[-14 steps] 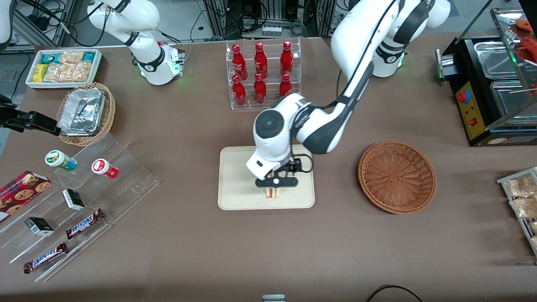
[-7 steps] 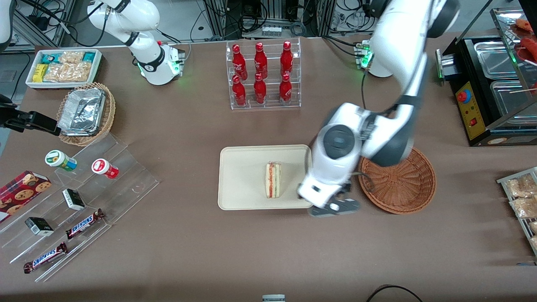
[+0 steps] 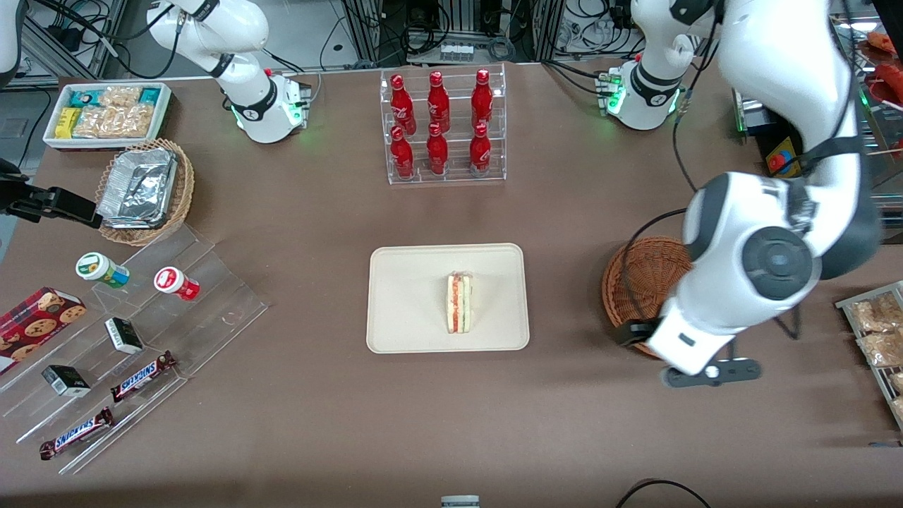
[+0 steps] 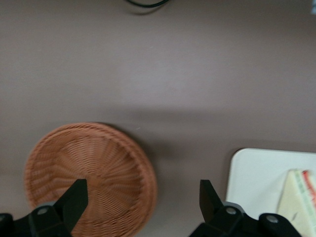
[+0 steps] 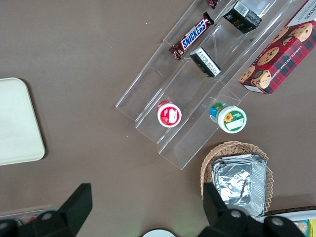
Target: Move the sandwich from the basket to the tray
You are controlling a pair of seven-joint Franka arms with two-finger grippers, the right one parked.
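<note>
Your sandwich (image 3: 459,303) lies on the tray (image 3: 409,296), cut edge up with its red, orange and green layers showing, near the middle and a little toward the working arm's end. Nothing touches it. The basket (image 3: 638,282) sits on the desk (image 3: 317,212) well apart from the tray, and the part of it that shows holds nothing; the working arm's body covers much of it in the front view.

Your gripper (image 3: 712,372) hangs above bare desk just beside the basket, between it and the tray. Its fingers (image 4: 74,200) stand spread wide with nothing between them, as the wrist view shows, with the basket (image 4: 94,173) and a corner of the tray (image 4: 256,173) below, the sandwich (image 4: 296,197) at that corner.

Judged from how things lie, the placing itself looks done: the sandwich is out of the basket, on the tray and released. The step in hand reads as the retreat from the work area. What you likely need next is little: carry the empty gripper up and clear without brushing the basket rim, and check that the sandwich sits steady inside the tray's raised edge.
</note>
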